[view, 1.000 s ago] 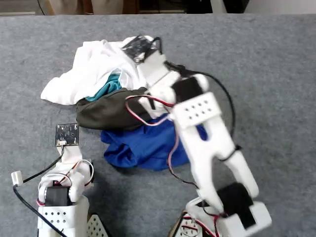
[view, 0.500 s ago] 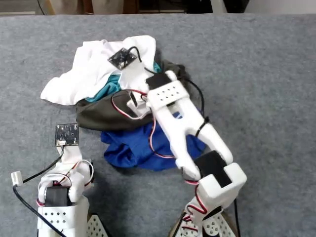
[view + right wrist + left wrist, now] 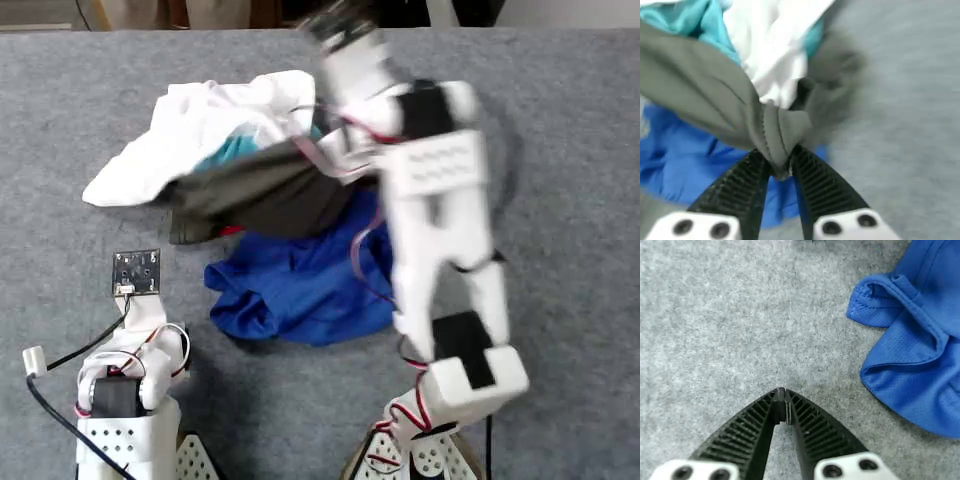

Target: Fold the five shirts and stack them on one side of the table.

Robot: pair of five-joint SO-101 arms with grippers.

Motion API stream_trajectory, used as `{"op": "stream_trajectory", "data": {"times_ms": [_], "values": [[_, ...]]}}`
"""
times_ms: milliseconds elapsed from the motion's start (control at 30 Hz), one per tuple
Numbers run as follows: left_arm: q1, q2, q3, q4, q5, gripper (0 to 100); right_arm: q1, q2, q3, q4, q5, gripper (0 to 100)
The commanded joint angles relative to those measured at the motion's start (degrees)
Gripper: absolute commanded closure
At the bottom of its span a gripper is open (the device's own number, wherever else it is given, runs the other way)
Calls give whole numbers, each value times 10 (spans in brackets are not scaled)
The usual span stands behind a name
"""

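My right gripper (image 3: 782, 170) is shut on a fold of the olive shirt (image 3: 705, 100), which hangs stretched from it above the pile. In the high view the olive shirt (image 3: 265, 190) is drawn out across the heap from the right arm (image 3: 435, 190). Behind it lie a white shirt (image 3: 195, 130) and a teal shirt (image 3: 232, 150); a blue shirt (image 3: 300, 290) lies crumpled in front, and a red edge (image 3: 232, 231) peeks out under the olive one. My left gripper (image 3: 781, 402) is shut and holds nothing, low over bare carpet beside the blue shirt (image 3: 920, 365).
The grey carpeted table (image 3: 560, 150) has open room on its right half and along the far left. The left arm (image 3: 120, 395) sits at the near-left corner. The table's far edge (image 3: 150, 30) runs along the top.
The right arm has swung up and toward the far right with the olive shirt in its gripper, lifting and stretching it off the pile. The left arm has kept still.
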Motion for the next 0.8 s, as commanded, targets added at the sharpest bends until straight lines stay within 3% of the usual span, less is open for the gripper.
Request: {"op": "stream_trajectory", "data": {"times_ms": [0,300,600,767], "values": [[4,-2,7,2,0,982,91,-63,-133,14,4,997],[4,-2,7,2,0,982,291,-106,-177,20,4,997],[46,-1,7,2,0,982,496,-84,-87,-35,5,997],[54,-1,7,2,0,982,570,-65,-7,-86,5,995]]}}
